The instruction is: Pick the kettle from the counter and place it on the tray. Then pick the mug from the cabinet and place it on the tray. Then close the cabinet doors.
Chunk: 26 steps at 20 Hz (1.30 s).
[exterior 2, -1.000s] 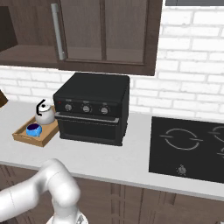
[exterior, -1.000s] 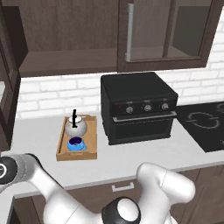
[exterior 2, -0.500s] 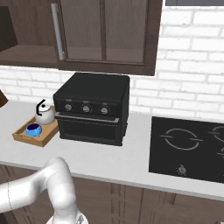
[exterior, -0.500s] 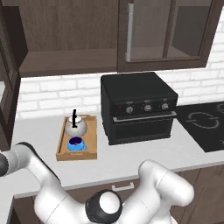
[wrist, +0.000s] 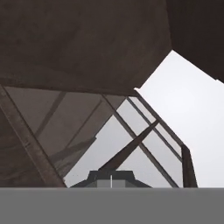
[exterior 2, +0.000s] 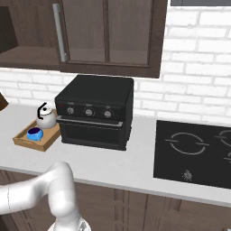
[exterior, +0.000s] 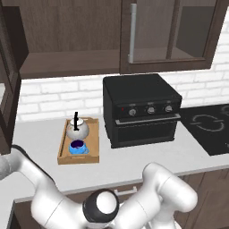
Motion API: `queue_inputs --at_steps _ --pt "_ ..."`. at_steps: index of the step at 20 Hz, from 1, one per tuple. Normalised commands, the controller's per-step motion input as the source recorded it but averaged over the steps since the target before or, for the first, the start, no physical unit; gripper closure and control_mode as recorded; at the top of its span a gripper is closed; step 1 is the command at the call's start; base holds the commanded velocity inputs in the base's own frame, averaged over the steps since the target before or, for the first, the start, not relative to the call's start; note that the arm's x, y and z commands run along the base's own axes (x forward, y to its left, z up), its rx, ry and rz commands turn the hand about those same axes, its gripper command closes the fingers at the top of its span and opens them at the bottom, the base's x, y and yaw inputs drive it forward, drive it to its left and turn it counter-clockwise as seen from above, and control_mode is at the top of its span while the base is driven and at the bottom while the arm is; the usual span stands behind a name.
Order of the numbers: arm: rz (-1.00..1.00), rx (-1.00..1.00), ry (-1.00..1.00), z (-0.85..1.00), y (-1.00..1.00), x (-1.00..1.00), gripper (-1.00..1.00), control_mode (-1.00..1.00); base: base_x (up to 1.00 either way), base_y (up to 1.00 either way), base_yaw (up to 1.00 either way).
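The light-wood tray lies on the counter left of the black oven. On it stand the silvery kettle at the back and the blue mug in front. The cabinet above has its left door swung open and its right door shut, with the bar handle. My arm reaches off to the left. In the hand view my gripper faces a glass-panelled door frame close up, fingertips together.
A black oven-like box with knobs stands right of the tray. A black cooktop lies further right. White brick wall runs behind. Dark drawers sit under the counter.
My arm has swung further left and its lower joints have turned. Kettle, mug, tray and cabinet doors stand as before.
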Motion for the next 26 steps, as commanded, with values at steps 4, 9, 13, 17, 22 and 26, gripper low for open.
queue_inputs --at_steps 4,9,13,17,22,26 --pt "-0.07 0.12 0.00 0.42 -0.50 -0.01 1.00 -1.00 0.00 0.00 0.00" --pt "-0.04 0.06 0.00 0.31 -0.86 0.00 1.00 -1.00 0.00 0.00 0.00" --pt "-0.02 0.04 0.00 0.32 -1.00 0.00 1.00 -1.00 0.00 0.00 0.00" --pt "-0.01 0.04 0.00 0.40 -1.00 0.00 1.00 -1.00 0.00 0.00 0.00" --pt "0.00 0.01 0.03 0.40 -1.00 0.01 1.00 -1.00 0.00 0.00 0.00" --pt "0.01 0.00 0.26 0.42 -0.97 0.27 1.00 -1.00 0.00 0.00 0.00"
